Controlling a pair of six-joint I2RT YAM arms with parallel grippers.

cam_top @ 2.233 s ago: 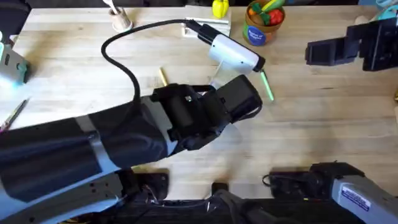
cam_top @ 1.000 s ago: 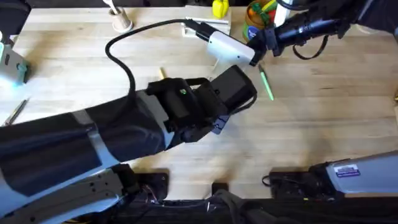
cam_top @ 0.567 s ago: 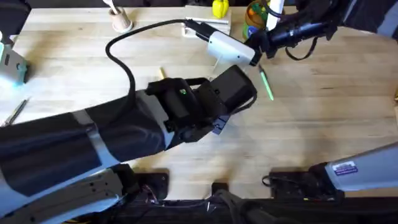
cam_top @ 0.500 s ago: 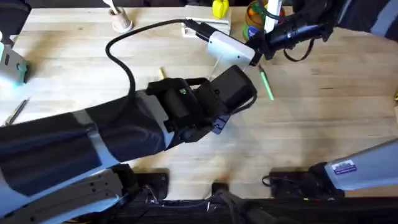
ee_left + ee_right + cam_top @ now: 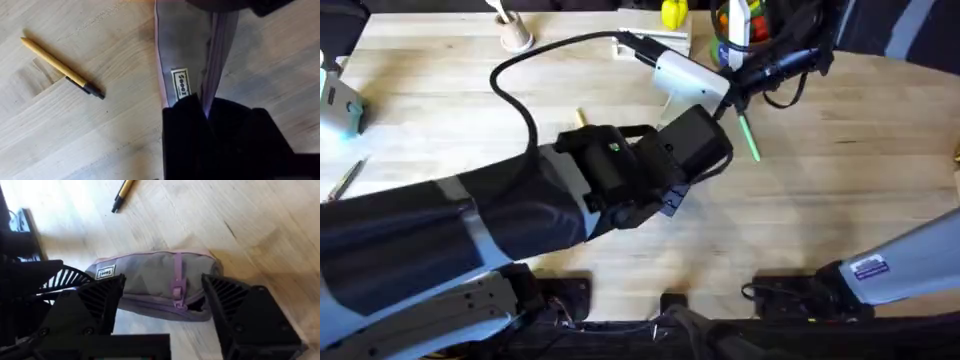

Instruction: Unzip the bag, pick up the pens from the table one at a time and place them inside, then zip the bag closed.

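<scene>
Overhead, the left arm reached from the lower left across the middle of the wooden table (image 5: 840, 170), large and dark, covering the bag. The green pen (image 5: 749, 138) lay just right of that arm's wrist, and the tip end of the yellow pen (image 5: 581, 121) showed at the arm's far edge. The right arm came in from the upper right, its end close beside the left arm's white wrist section, in front of a tub of toy food (image 5: 738, 25).

Seen from the left wrist, the left gripper (image 5: 206, 112) was pinched shut on the bag (image 5: 182, 55) at the zipper line, next to the small label (image 5: 180, 83). The yellow pen (image 5: 61, 67) with its dark tip lay on the bare wood, well apart from the bag.

From the right wrist, the right gripper (image 5: 162, 297) hung above the bag (image 5: 150, 275) with its two black fingers (image 5: 100, 302) spread wide, one to either side of the purple zipper pull (image 5: 177, 285); neither finger touched the fabric. The yellow pen (image 5: 122, 192) lay beyond the bag.
</scene>
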